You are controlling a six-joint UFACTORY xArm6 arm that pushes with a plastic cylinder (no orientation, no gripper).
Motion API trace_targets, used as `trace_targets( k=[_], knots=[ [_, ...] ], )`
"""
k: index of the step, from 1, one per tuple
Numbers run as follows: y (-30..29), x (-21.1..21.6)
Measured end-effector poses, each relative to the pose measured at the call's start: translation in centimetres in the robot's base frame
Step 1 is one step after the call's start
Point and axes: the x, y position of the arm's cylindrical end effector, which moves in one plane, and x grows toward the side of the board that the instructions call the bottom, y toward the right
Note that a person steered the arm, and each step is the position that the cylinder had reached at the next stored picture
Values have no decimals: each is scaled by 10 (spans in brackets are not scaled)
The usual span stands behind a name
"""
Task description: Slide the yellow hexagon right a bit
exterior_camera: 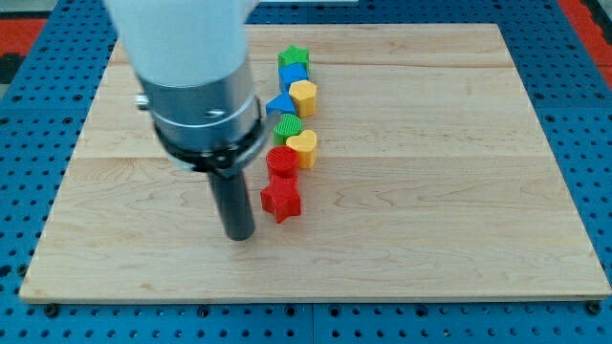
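Wooden board (430,191) over blue pegboard (29,143). At board's 12 o'clock, green star (293,57); touching at its 6, blue cube (292,74), then blue triangle (280,103), green cylinder (287,125). Yellow heart (303,146) at cylinder's 4. Red cylinder (281,161), red star (282,200) at 6.

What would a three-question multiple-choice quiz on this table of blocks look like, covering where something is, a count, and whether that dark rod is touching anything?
1. Where does the yellow hexagon sit?
A. Near the top of the block column
B. At the board's bottom right corner
C. Alone at the view's left edge

2. How many red blocks are there?
A. None
B. Two
C. Five

3. What is my tip doing?
A. Pressing on the yellow hexagon
B. Resting on top of the green star
C. Standing just left of the red star, far from the hexagon

Answers: 1 A, it sits beside the blue blocks under the green star. 2 B, a red cylinder and red star. 3 C, the hexagon lies well above it.
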Motion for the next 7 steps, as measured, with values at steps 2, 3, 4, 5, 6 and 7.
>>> trace_targets(
  k=[2,3,4,5,6,7],
  knots=[
    [36,-37],
    [28,-18],
    [21,-17],
    [-7,-20],
    [-7,-34],
    [-6,-38]
  ],
)
